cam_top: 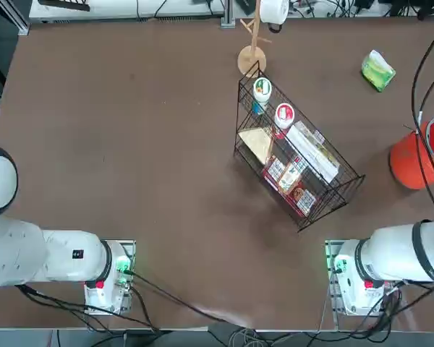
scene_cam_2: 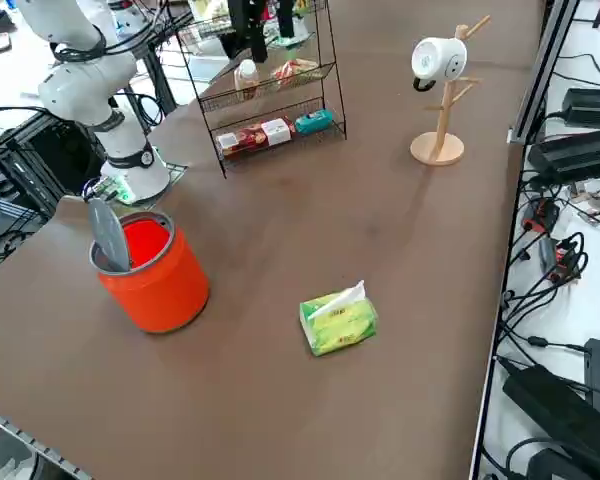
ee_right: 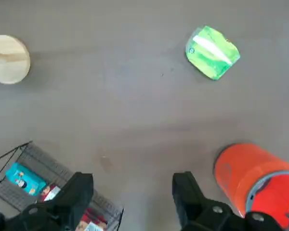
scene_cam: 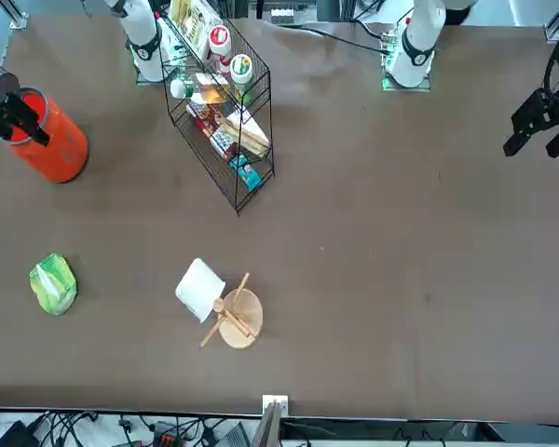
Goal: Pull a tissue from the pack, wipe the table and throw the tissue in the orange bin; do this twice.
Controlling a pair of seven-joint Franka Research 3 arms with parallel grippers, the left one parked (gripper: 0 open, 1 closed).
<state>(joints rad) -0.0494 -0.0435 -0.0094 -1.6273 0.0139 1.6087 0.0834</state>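
1. Here's the right gripper [ee_right: 133,185], up above the worktop [cam_top: 166,123], its two fingers wide apart and nothing between them. It hangs over the stretch between the wire rack [cam_top: 296,155] and the orange bin [cam_top: 409,163].

2. And there's the target: the green tissue pack [scene_cam_2: 339,320], lying on the worktop on the robot's right side, farther from the arm bases than the bin and a touch left of it. It sits apart from both bin and rack, white tissue [scene_cam_2: 345,297] poking from its slot.

3. So the line to travel, as I read it: outward, away from the bases, and over to the robot's right. The wooden stand [scene_cam_2: 438,148] is off to the left of that path, well apart from the pack.

4. Now the angle, and this matters! The slot's white strip runs slantwise, from the far left to the near right, while the fingers face each other roughly left to right. A modest wrist turn would let them pinch squarely across it.

5. Then down, shallow: catch the tissue alone, because a deep bite could lift that small soft pack along with it.
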